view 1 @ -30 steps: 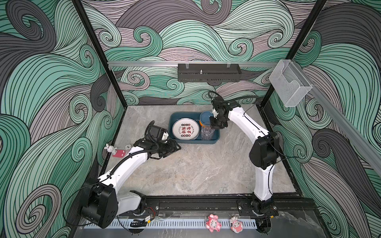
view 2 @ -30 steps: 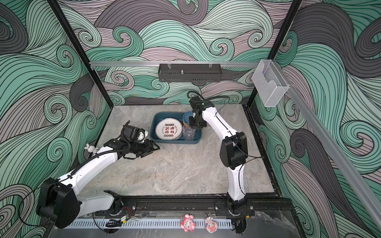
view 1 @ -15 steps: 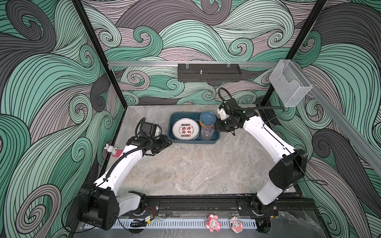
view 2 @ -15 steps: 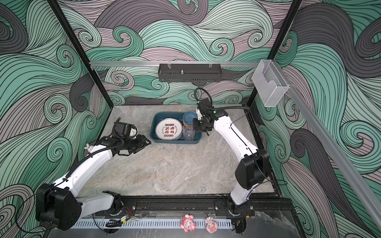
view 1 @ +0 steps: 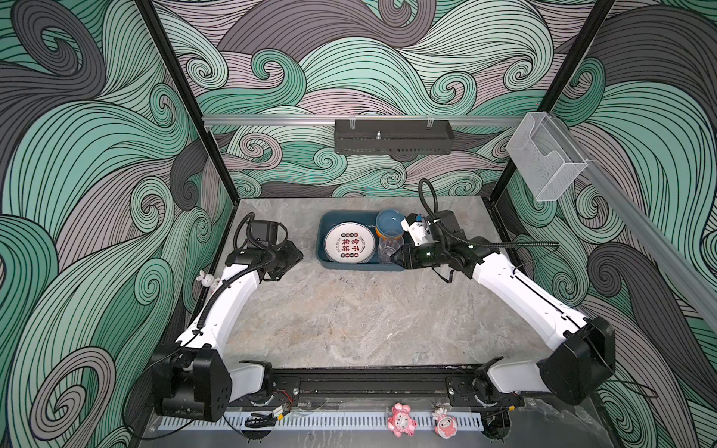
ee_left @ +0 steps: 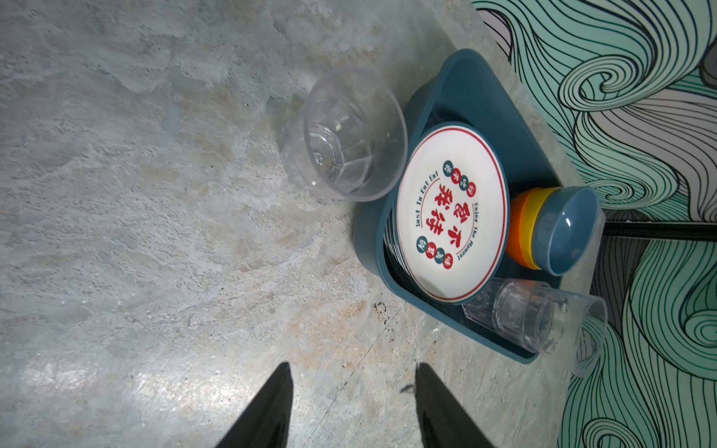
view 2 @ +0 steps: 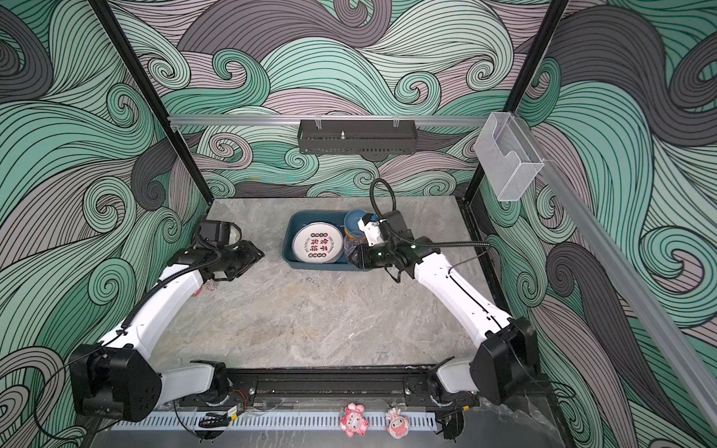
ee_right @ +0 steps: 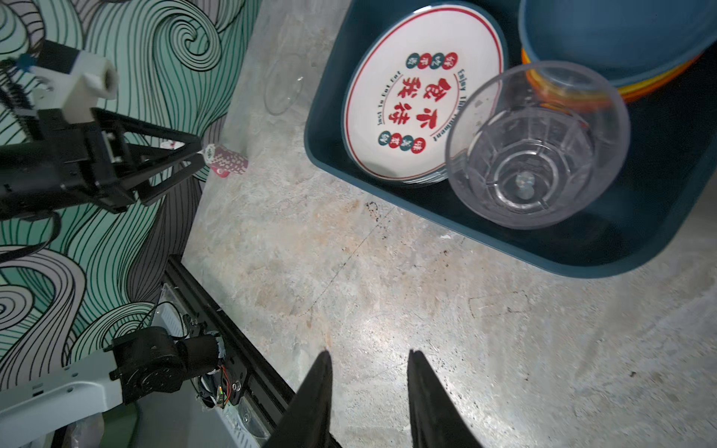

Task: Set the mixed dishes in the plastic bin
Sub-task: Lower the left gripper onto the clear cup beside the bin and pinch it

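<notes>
The dark teal plastic bin (view 1: 324,254) (view 2: 289,250) sits at the back middle of the table. Inside lie a white plate with red characters (view 1: 349,242) (ee_left: 452,217) (ee_right: 403,101), a stack of bowls with a blue one on top (view 1: 390,225) (ee_left: 558,229), and a clear ribbed tumbler (view 1: 390,250) (ee_right: 537,143). Another clear tumbler (ee_left: 349,135) (ee_right: 283,83) stands on the table just left of the bin. My left gripper (view 1: 297,256) (ee_left: 354,366) is open and empty, left of that tumbler. My right gripper (view 1: 395,258) (ee_right: 369,353) is open and empty at the bin's front right corner.
A small pink toy (view 1: 205,278) (ee_right: 225,161) lies by the left wall near my left gripper. A black perforated tray (view 1: 392,141) hangs on the back wall and a white wire-mesh holder (view 1: 543,163) on the right rail. Two pink figurines (view 1: 399,419) sit on the front rail.
My right gripper has come away from above the tumbler in the bin to the bin's front right corner, its jaws wider. My left gripper has drawn back to the left.
</notes>
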Motion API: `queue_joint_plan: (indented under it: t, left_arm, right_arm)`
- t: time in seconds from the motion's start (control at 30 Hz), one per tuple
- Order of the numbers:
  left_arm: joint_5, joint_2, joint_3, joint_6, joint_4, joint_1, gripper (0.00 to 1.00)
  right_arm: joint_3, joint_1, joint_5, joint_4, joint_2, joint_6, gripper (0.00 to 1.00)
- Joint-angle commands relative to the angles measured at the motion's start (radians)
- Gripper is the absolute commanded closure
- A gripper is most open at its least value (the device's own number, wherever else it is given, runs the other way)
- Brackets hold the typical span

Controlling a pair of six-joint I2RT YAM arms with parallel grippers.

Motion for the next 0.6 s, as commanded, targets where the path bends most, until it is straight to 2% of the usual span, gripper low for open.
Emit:
queue_joint_plan:
  t: [0.0,0.23,0.57]
  left_arm:
    - [-0.035,0.035,0.042,-0.033,0.014,0.021,0.46]
    - [-0.055,0.135,0.093,-0.062,0.035,0.048,0.44]
    - [0.007,0.323,0.185,-0.079,0.064,0.063,0.44]
  right_arm:
    - [-0.022,0.043,-0.038,0.115,-0.022,0.003,0.63]
    - [-0.015,0.137,-0.033,0.184,0.000,-0.006,0.60]
    - [0.024,0.207,-0.006,0.182,0.050,-0.032,0.58]
